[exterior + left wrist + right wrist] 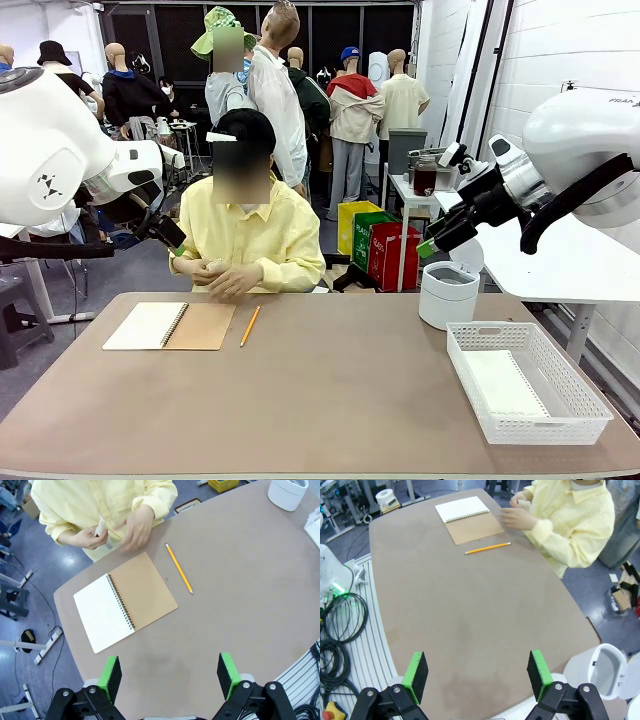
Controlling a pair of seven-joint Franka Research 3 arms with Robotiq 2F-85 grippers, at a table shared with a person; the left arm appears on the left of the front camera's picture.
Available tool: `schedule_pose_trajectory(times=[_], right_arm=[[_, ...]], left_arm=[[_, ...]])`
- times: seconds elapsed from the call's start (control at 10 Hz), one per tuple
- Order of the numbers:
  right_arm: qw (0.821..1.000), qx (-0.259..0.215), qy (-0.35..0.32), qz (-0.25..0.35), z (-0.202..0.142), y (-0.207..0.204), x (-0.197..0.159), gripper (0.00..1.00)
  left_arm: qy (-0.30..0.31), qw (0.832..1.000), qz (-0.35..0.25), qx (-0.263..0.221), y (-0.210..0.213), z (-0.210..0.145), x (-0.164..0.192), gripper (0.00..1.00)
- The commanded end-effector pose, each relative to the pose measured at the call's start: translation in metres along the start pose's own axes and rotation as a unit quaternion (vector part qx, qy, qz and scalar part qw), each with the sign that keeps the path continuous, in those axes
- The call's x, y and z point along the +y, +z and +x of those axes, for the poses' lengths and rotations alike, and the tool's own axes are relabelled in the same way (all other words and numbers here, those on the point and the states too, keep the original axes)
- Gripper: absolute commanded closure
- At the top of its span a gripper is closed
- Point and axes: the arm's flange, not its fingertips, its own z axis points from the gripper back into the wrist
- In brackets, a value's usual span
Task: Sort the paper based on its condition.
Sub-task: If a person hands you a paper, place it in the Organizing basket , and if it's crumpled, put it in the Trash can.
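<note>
Both arms hang raised above the brown surface [330, 400]. The left claw [170, 677] stands wide open with nothing between its green pads [110, 677]; bare surface lies directly under it. Beyond its fingertips lies an open spiral notebook [125, 607], white page and tan cover showing, and just past that a yellow pencil [179, 568], near the notebook but apart from it. The right claw [477, 677] is also spread wide and empty, over a bare stretch of surface, with the pencil and notebook far ahead of it and a white bin [600, 667] off to its right, on the surface near its edge. The person in a yellow shirt sits at the far side, both hands [222, 275] together at the edge, holding something small and white [101, 528] that looks like paper, though it is too small to tell its condition. A white basket [525, 385] sits on the near right of the surface with a flat white sheet [500, 383] in it.
</note>
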Motion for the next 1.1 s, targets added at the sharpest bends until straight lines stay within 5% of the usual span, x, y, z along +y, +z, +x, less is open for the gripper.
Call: schedule_pose_trajectory(times=[0.0,1.0], right_arm=[[1.0,-0.007,0.0,0.005,0.0003,-0.0007,0.0002,0.0],[1.0,-0.007,0.0,0.005,0.0003,-0.0007,0.0002,0.0]], left_arm=[[0.001,1.0,-0.002,0.003,0.0007,-0.0004,0.0004,0.0],[0.001,1.0,-0.002,0.003,0.0007,-0.0004,0.0004,0.0]])
